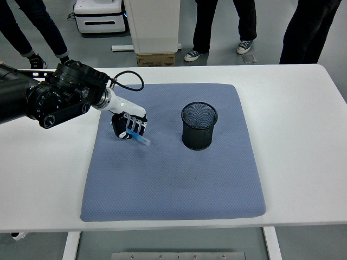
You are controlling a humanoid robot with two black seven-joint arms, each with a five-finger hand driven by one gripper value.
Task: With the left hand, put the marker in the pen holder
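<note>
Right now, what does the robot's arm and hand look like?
The left arm is chunky and black, built from round joints with small silver screws. A black cable loops out near the wrist. The wrist part is white, and the left hand has dark fingers with pale segments. No right arm shows.

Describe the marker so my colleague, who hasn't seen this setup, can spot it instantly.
Start at the blue-grey mat covering the middle of the white table. Over its upper left part, the robot's left hand has its fingers closed around the marker. It is a short, light-blue stick slanting down to the right, unlike the black mesh pen holder standing further right.
</note>
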